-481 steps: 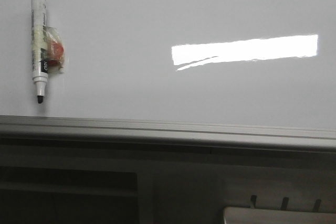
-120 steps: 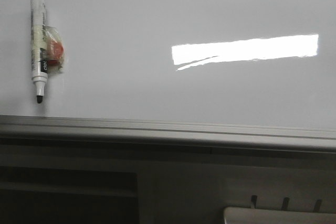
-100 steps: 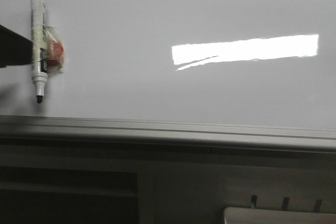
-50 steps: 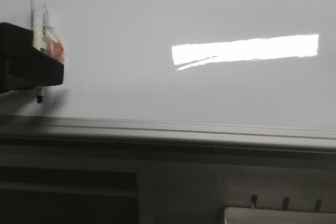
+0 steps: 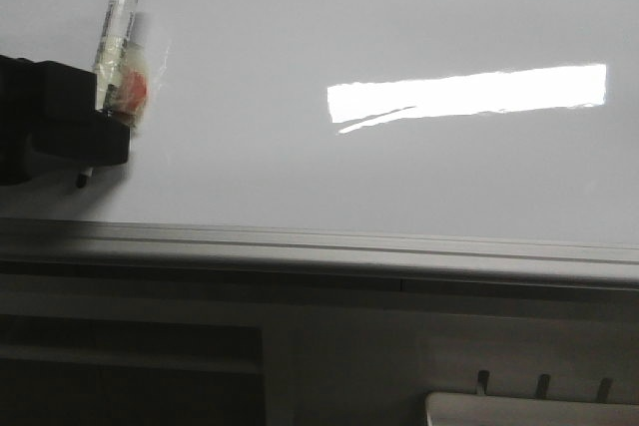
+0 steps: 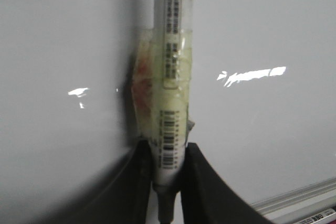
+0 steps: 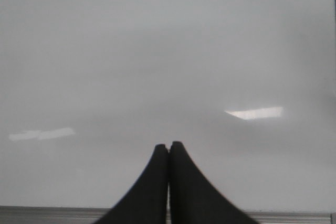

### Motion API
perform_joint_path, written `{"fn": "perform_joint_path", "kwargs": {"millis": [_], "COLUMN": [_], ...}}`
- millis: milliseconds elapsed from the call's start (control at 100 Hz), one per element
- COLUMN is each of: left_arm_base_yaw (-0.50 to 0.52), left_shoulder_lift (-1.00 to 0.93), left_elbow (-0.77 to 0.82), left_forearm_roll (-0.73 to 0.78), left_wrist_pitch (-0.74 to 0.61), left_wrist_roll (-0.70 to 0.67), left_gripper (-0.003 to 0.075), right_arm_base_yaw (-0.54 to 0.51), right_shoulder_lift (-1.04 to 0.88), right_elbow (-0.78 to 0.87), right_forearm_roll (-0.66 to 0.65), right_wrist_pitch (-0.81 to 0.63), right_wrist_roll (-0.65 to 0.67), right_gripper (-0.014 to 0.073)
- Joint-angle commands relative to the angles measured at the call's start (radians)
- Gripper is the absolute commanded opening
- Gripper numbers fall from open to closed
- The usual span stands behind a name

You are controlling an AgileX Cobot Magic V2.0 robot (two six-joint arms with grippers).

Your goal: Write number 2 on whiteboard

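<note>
The whiteboard (image 5: 399, 7) fills the front view, pale grey with a bright reflection and a grey lower rail. No number 2 shows on it. A white marker (image 5: 117, 27) with a black end cap and a taped red piece leans tilted at the far left. My left gripper (image 5: 85, 137) is shut on the marker's lower barrel; its black tip pokes out below. In the left wrist view the marker (image 6: 170, 103) stands between the black fingers (image 6: 205, 182), gripper (image 6: 167, 156). My right gripper (image 7: 168, 146) is shut and empty, facing the board (image 7: 168, 51); it is out of the front view.
The grey rail (image 5: 319, 251) runs along the board's lower edge. Below it are dark shelves and a pale tray corner (image 5: 529, 408) at the lower right.
My left gripper came in from the left, closed on the marker and lifted it off the board; the marker now sits higher and tilts to the right. The board stays unmarked.
</note>
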Motion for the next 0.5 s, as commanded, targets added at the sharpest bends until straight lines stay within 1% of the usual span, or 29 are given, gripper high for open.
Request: {"fn": "perform_joint_path", "kwargs": {"millis": [0,50,110,160,190,210,240,260,290,330,350,410,420,440,490], "left_arm_base_yaw": [-0.003,-0.005,-0.016,-0.034,-0.046,-0.055,-0.067,-0.076,-0.088,-0.103,-0.110,-0.128,-0.129,-0.133,-0.139], "left_shoulder_lift": [0.000,-0.006,-0.023,-0.047,-0.064,-0.077,-0.101,-0.110,-0.133,-0.157,-0.175,-0.211,-0.211,-0.224,-0.244], "left_elbow": [-0.027,-0.027,-0.027,-0.027,-0.027,-0.027,-0.027,-0.027,-0.027,-0.027,-0.027,-0.027,-0.027,-0.027,-0.027], "left_forearm_roll": [0.019,0.040,0.074,0.129,0.186,0.225,0.284,0.333,0.400,0.499,0.548,0.691,0.691,0.748,0.813], "left_wrist_pitch": [-0.061,-0.061,-0.061,-0.061,-0.059,-0.059,-0.059,-0.057,-0.055,-0.048,-0.042,-0.018,-0.015,-0.005,0.020], "left_wrist_roll": [0.000,0.000,0.000,0.000,0.000,0.000,0.000,0.000,0.000,0.000,0.000,0.000,0.000,0.000,0.000], "left_gripper": [-0.0020,-0.0020,-0.0020,-0.0020,-0.0020,-0.0020,-0.0020,-0.0020,-0.0020,-0.0020,-0.0020,-0.0020,-0.0020,-0.0020,-0.0020], "right_arm_base_yaw": [0.031,0.066,0.114,0.160,0.197,0.219,0.248,0.270,0.297,0.333,0.349,0.390,0.394,0.404,0.422], "right_shoulder_lift": [0.015,0.015,0.015,0.015,0.017,0.019,0.024,0.030,0.041,0.063,0.081,0.120,0.125,0.147,0.182], "right_elbow": [-0.025,-0.025,-0.027,-0.027,-0.029,-0.029,-0.029,-0.031,-0.037,-0.048,-0.058,-0.082,-0.086,-0.099,-0.120], "right_forearm_roll": [0.004,0.011,0.066,0.170,0.268,0.309,0.411,0.465,0.522,0.584,0.604,0.631,0.631,0.631,0.631], "right_wrist_pitch": [-0.070,-0.059,-0.041,-0.037,-0.037,-0.037,-0.033,-0.026,-0.013,0.010,0.020,0.027,0.024,0.018,0.013], "right_wrist_roll": [-0.010,-0.031,-0.117,-0.198,-0.253,-0.305,-0.401,-0.438,-0.522,-0.584,-0.617,-0.652,-0.652,-0.654,-0.669], "right_gripper": [-0.0060,-0.0060,-0.0060,-0.0060,-0.0060,-0.0060,-0.0060,-0.0060,-0.0060,-0.0060,-0.0060,-0.0060,-0.0060,-0.0060,-0.0043]}}
